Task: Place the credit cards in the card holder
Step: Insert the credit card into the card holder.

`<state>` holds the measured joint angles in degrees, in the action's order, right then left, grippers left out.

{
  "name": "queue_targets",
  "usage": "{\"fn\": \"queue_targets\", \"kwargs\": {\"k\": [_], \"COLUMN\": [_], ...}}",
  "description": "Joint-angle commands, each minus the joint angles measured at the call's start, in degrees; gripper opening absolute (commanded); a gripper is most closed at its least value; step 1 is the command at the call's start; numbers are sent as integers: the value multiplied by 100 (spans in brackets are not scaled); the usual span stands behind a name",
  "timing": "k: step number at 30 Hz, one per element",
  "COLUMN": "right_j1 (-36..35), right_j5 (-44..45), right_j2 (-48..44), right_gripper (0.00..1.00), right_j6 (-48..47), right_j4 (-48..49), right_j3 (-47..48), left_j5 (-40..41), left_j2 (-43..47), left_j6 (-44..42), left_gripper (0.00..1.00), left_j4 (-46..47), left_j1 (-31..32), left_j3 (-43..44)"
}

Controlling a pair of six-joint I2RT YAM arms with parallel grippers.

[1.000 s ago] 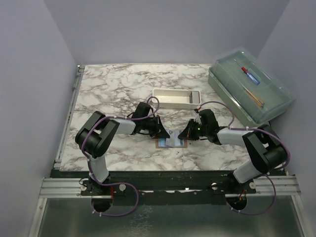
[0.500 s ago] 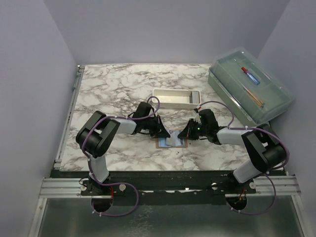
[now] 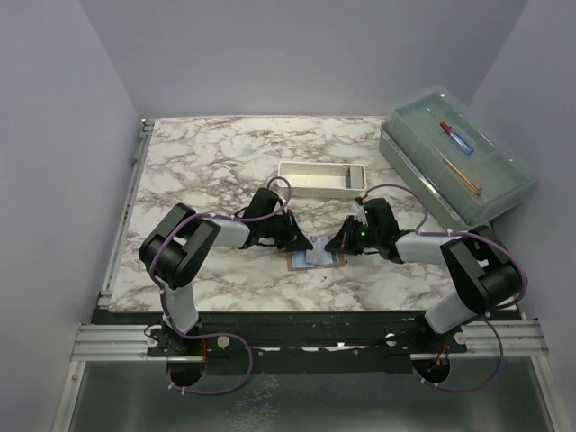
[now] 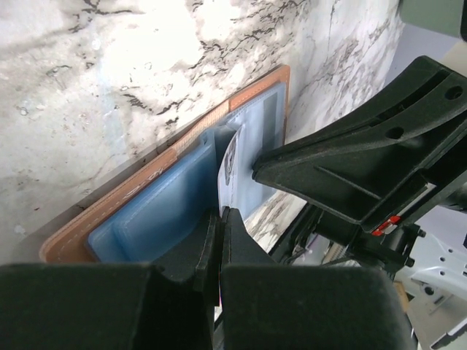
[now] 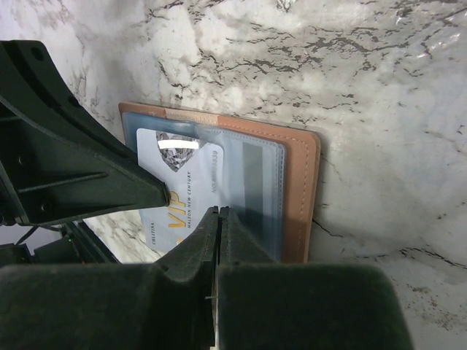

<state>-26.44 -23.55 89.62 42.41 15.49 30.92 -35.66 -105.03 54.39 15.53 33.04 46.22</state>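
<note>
The card holder point(image 3: 317, 258) lies open on the marble table, tan edge out and blue-grey panels up; it also shows in the left wrist view point(image 4: 146, 211) and the right wrist view point(image 5: 299, 197). My left gripper point(image 3: 297, 243) point(image 4: 221, 213) is shut on a white credit card point(image 4: 228, 157) and holds it tilted over the wallet's middle. The card's printed "VIP" face shows in the right wrist view point(image 5: 179, 182), its far end at a clear pocket. My right gripper point(image 3: 338, 245) point(image 5: 219, 211) is shut, its tips down on the wallet's right panel. No other card is in view.
A white rectangular tray point(image 3: 321, 180) stands just behind the wallet. A large clear lidded box point(image 3: 454, 166) with tools inside sits at the back right. The two grippers face each other closely over the wallet.
My left gripper has edged slightly right with the card. The right gripper has stayed put, and the wallet has shifted slightly right.
</note>
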Motion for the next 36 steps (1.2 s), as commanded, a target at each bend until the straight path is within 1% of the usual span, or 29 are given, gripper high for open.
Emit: {"fn": "queue_targets", "kwargs": {"k": [1, 5, 8, 13, 17, 20, 22, 24, 32, 36], "right_j1": [11, 9, 21, 16, 16, 21, 18, 21, 16, 16], "right_j5": [211, 379, 466, 710, 930, 1142, 1114, 1006, 554, 528], "right_j2": [71, -60, -112, -373, -573, -691, -691, -585, -136, -80], "right_gripper": [1, 2, 2, 7, 14, 23, 26, 26, 25, 25], "right_j6": [26, 61, 48, -48, -218, -303, -390, -429, -439, -427], "right_j4": [-488, -702, -838, -1327, -1898, -2166, -2163, -2096, -1429, -1389], "right_j3": [-113, -111, -116, -4, 164, 204, 191, 187, 90, 141], "left_j5": [827, 1160, 1217, 939, 749, 613, 484, 282, -249, -357], "left_j2": [205, 453, 487, 293, 165, 129, 103, 40, -131, -122], "left_j6": [233, 241, 252, 326, 399, 368, 316, 211, -77, -18], "left_gripper": [0, 0, 0, 0, 0, 0, 0, 0, 0, 0], "left_j4": [485, 554, 632, 822, 999, 1035, 1059, 1098, 1127, 1128], "left_j1": [117, 115, 115, 115, 124, 125, 126, 132, 146, 151], "left_j3": [-365, -585, -633, -602, -614, -607, -612, -602, -624, -605]}}
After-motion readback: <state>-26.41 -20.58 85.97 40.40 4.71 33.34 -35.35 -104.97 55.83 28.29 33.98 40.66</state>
